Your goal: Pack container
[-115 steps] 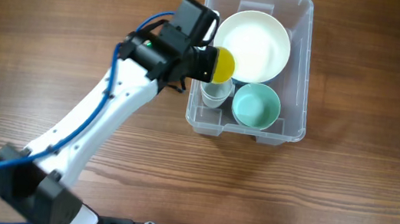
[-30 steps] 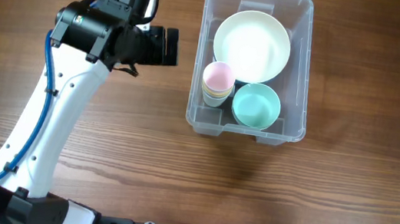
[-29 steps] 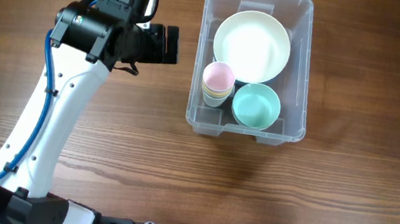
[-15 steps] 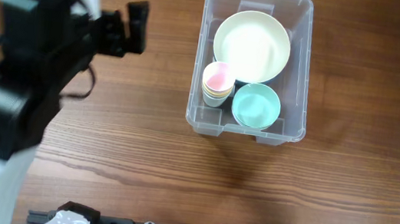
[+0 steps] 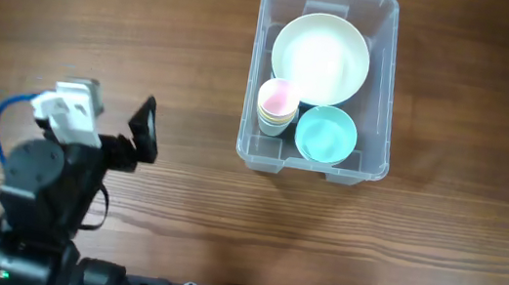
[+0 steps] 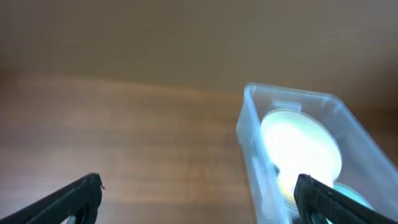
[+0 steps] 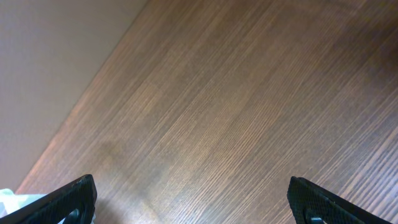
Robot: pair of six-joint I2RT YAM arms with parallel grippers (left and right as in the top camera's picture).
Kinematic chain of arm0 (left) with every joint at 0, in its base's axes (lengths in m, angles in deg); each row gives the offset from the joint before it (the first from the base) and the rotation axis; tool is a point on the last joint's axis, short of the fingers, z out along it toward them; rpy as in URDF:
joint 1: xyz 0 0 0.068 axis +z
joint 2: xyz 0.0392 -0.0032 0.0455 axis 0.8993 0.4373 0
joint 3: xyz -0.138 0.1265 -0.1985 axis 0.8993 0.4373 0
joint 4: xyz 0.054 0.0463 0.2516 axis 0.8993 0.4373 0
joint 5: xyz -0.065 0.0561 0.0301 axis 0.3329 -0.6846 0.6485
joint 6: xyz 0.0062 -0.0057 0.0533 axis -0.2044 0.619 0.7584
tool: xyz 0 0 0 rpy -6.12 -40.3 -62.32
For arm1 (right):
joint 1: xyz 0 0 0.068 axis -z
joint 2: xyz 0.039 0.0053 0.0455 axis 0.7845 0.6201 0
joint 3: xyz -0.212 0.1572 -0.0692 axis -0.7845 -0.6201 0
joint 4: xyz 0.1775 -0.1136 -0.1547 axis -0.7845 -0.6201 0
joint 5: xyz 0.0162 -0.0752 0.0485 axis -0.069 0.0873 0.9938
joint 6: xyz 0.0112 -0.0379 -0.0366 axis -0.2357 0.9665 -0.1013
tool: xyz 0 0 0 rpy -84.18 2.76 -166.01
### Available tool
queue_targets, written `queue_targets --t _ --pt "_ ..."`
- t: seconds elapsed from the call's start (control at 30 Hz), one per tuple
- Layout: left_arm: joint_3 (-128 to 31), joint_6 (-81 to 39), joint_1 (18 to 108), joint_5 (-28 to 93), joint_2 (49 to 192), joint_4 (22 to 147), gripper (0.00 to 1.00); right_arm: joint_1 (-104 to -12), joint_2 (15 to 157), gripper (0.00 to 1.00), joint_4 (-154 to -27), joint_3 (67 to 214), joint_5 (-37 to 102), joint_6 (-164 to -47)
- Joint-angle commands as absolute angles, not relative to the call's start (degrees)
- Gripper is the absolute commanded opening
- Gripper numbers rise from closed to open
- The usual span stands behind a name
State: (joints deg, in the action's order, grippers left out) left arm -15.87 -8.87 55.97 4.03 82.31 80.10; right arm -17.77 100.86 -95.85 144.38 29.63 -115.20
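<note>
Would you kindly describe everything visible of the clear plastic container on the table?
The container is a clear, rectangular plastic bin with rounded corners and a thickened rim, standing upright and lidless on the wooden table, long side running away from the robot. Inside sit a large cream bowl at the far end, a teal bowl and a stack of small cups topped by a pink one at the near end. Moulded recesses show in its near wall.

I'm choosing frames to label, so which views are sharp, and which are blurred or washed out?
Overhead: sharp and evenly lit, the bin crisp-edged. Left wrist: soft all over, the white bowl glaring to a featureless patch. Right wrist: sharp, the grain of the table clear.
</note>
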Motion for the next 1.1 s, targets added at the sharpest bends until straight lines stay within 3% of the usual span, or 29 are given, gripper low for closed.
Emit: queue_targets --t 0.0,0.2,0.43,1.07 --pt "-2.9 -8.0 54.9 7.1 72.6 75.6 1.00 -18.0 101.1 1.00 -95.7 144.7 29.9 -115.6" --pt "13.9 -8.0 54.8 7.5 58.4 72.7 1.00 -18.0 101.1 1.00 -95.7 144.7 29.9 -115.6" --pt "24.3 -8.0 54.8 7.5 52.3 64.2 1.00 -18.0 101.1 1.00 -95.7 144.7 29.9 -115.6" --pt "27.6 -8.0 54.9 7.5 48.9 62.9 1.00 -18.0 101.1 1.00 -95.7 144.7 29.9 -115.6"
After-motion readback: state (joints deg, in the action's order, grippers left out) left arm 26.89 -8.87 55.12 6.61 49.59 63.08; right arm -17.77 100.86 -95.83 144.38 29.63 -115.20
